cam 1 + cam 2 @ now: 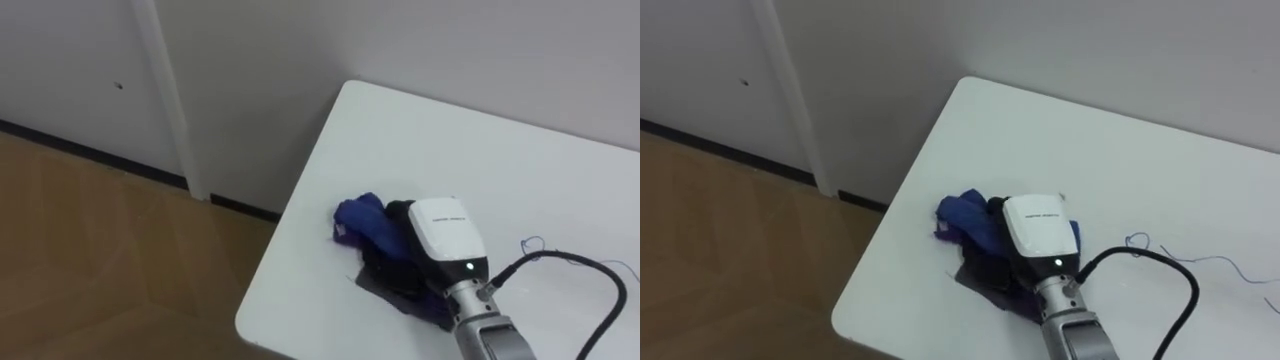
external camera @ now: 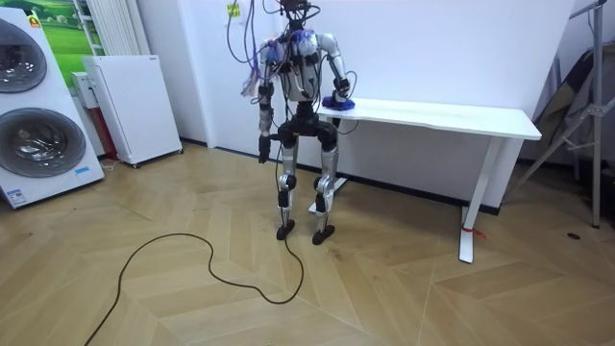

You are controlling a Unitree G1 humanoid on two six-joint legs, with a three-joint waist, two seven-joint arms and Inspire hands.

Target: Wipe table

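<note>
right hand (image 1: 440,235) on blue cloth (image 1: 362,218), grip not discernible | table (image 1: 480,150), left end | left hand (image 2: 262,149) hanging at side

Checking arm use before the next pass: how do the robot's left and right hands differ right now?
The right hand lies on the blue cloth on the table, near its corner; the left hand hangs by the robot's side, off the table. The right hand sits at tabletop height, the left hand lower, about hip level.

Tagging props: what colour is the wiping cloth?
The cloth is dark blue; left eye view shows it best.
</note>
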